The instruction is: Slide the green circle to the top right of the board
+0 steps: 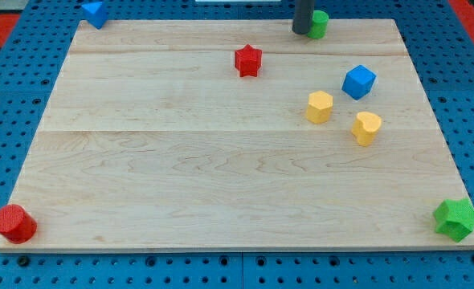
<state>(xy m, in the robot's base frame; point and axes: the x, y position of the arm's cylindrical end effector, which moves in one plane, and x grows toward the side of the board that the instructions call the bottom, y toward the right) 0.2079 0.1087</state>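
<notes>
The green circle (320, 23) is a small green cylinder at the top edge of the wooden board (181, 177), right of centre. My dark rod comes down from the view's top, and my tip (301, 31) touches the green circle's left side. The rod hides part of that block.
A red star (248, 60) lies left of and below the tip. A blue cube (359, 81), a yellow hexagon (320, 106) and a yellow heart (366, 127) sit at the right. A blue block (94, 12), a red cylinder (14, 223) and a green star (457, 218) occupy corners.
</notes>
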